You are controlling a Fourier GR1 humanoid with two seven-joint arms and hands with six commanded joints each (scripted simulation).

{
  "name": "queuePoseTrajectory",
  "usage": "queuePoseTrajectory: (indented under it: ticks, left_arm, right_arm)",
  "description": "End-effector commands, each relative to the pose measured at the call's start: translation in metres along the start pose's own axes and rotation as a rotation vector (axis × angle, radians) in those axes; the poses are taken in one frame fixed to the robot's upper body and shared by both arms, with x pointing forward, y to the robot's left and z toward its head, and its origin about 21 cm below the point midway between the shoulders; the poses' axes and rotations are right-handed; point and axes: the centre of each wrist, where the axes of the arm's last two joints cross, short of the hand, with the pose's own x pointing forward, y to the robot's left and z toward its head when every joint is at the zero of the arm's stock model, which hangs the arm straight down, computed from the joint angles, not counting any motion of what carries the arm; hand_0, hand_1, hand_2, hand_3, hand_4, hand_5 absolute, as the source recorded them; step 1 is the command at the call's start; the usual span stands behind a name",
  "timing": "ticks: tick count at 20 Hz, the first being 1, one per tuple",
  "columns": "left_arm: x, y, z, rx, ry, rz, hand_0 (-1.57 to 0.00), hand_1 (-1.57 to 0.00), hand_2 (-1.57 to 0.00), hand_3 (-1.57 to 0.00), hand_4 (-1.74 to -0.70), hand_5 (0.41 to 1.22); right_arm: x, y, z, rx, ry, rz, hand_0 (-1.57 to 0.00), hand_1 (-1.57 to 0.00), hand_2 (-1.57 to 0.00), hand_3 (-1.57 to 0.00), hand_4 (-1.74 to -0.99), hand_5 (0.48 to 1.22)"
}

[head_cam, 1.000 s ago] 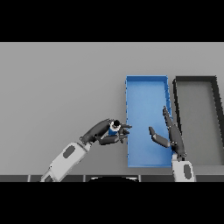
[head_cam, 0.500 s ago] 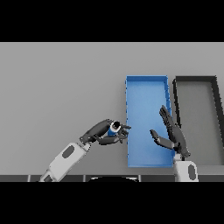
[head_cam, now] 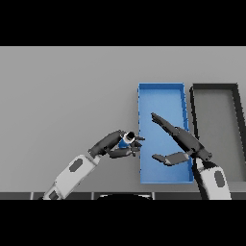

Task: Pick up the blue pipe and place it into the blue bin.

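Observation:
My left hand is curled round a short blue pipe with a pale end, held just left of the blue bin's left wall. The pipe is mostly hidden by the fingers. My right hand hovers open over the bin's near half, its fingers stretched toward the upper left and its thumb pointing left. The two hands are a short gap apart.
A black bin stands directly right of the blue bin, side by side with it. The grey table spreads to the left and behind.
My right hand has swung leftward and forward over the blue bin, fingers now pointing upper left. The left hand with the pipe has barely shifted.

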Motion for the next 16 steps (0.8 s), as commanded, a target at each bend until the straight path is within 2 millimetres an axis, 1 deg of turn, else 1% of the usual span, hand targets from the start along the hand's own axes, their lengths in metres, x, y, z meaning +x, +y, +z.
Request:
queuePoseTrajectory:
  ticks: [1,3,5,6,7,9,11,13,14,16]
  left_arm:
    - [0.002,0.003,-0.001,0.006,-0.002,-0.007,-1.57,-1.57,-1.57,-1.44,-1.73,1.221]
    - [0.002,0.003,-0.003,0.005,-0.005,-0.016,-1.57,-1.57,-1.57,-1.43,-1.73,1.221]
    - [0.002,0.0,-0.002,-0.005,-0.009,-0.003,-1.57,-1.57,-1.57,-1.44,-1.73,1.221]
    - [-0.001,0.002,-0.001,-0.002,-0.004,0.002,-1.57,-1.57,-1.57,-1.44,-1.73,1.221]
    - [-0.001,-0.001,-0.001,-0.009,-0.002,0.011,-1.57,-1.57,-1.57,-1.44,-1.73,1.221]
    - [-0.002,0.001,0.0,-0.015,-0.029,0.007,-1.57,-1.57,-1.57,-1.45,-1.73,1.221]
    - [-0.001,0.003,-0.005,-0.023,-0.038,0.01,-1.57,-1.57,-1.57,-1.48,-1.73,1.221]
    - [-0.003,0.006,-0.005,-0.028,-0.021,0.021,-1.57,-1.57,-1.57,-1.5,-1.73,1.221]
    - [-0.003,0.002,-0.003,-0.035,-0.029,0.027,-1.57,-1.57,-1.57,-1.51,-1.73,1.221]
    - [-0.001,0.002,-0.006,-0.042,-0.027,0.04,-1.57,-1.57,-1.57,-1.51,-1.73,1.221]
  right_arm:
    - [0.003,0.0,-0.004,0.035,0.007,0.008,0.0,0.0,0.0,0.0,-1.297,0.522]
    - [0.014,0.003,-0.015,0.102,-0.006,0.024,0.0,0.0,0.0,0.0,-1.297,0.526]
    - [0.021,0.005,-0.033,0.164,-0.027,0.056,0.0,0.0,0.0,0.0,-1.303,0.532]
    - [0.024,0.006,-0.041,0.196,-0.029,0.068,0.0,0.0,0.0,0.0,-1.304,0.532]
    - [0.025,0.007,-0.049,0.221,-0.026,0.069,0.0,0.0,0.0,0.0,-1.294,0.532]
    - [0.023,0.014,-0.059,0.278,-0.025,0.071,0.0,0.0,0.0,0.0,-1.27,0.53]
    - [0.027,0.022,-0.072,0.325,-0.048,0.061,0.0,0.0,0.0,0.0,-1.251,0.535]
    - [0.026,0.025,-0.085,0.337,-0.02,0.073,0.0,0.0,0.0,0.0,-1.233,0.528]
    - [0.026,0.023,-0.09,0.331,-0.01,0.079,0.0,0.0,0.0,0.0,-1.226,0.52]
    - [0.022,0.029,-0.102,0.351,-0.004,0.069,0.0,0.0,0.0,0.0,-1.222,0.512]
